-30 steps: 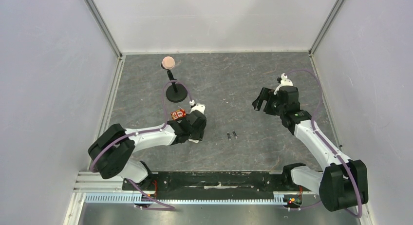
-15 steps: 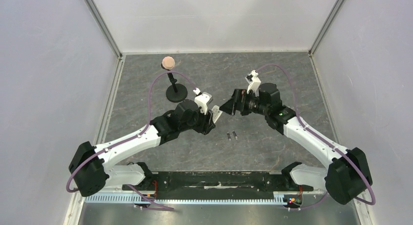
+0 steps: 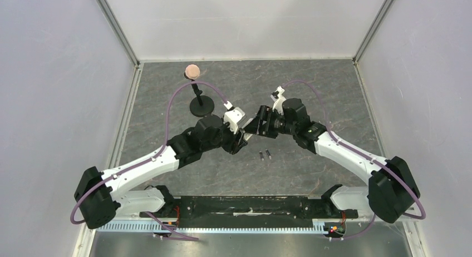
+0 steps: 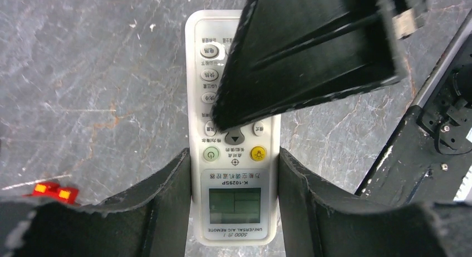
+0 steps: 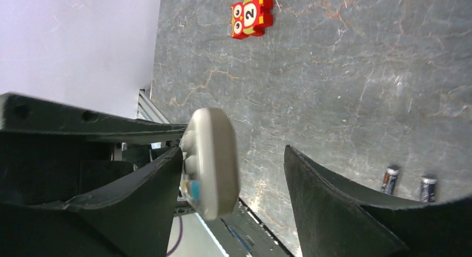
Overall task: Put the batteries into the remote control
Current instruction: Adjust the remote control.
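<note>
Left claw [image 4: 234, 157] pinches the remote control [image 4: 232, 207] by its long edges, above the worktop [image 3: 311, 90]; right claw [image 5: 232, 150] spread about its far end; batteries [image 3: 265, 154] lie below; probably light, stiff, slippery plastic, best gripped edgewise.

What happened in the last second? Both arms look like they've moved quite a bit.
The left fingers, clamped on the remote, carried it right toward mid-table. The right fingers swung in from the far right and now straddle the remote's free end, with a gap on one side, so not clamped. The batteries and the ball stand stayed put.
</note>
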